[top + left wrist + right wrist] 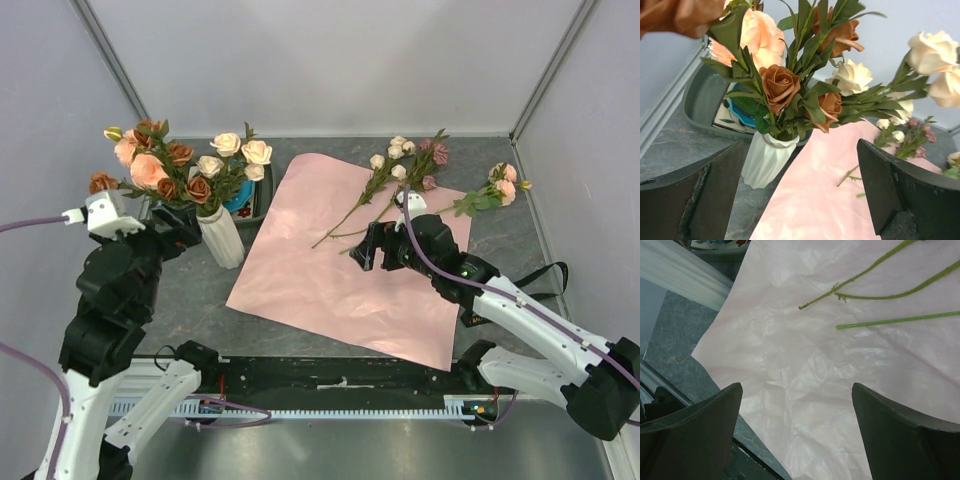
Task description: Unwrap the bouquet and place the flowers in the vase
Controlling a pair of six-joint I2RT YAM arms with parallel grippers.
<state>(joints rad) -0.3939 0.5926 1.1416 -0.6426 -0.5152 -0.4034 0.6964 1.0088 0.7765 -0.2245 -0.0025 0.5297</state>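
Just beyond the spread left pincer (799, 170), the vase (765, 160) of flowers (780, 82); right pincer (797, 392) spread too, above pink paper (790, 355).

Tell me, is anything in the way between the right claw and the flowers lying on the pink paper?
No, nothing visible is. The right gripper hangs open over the pink paper. The loose flowers lie just ahead of it, stem ends nearest, with only bare paper between.

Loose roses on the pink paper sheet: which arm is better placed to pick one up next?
Probably right: the right gripper hangs open beside the green stems; the left gripper is away by the white ribbed vase.
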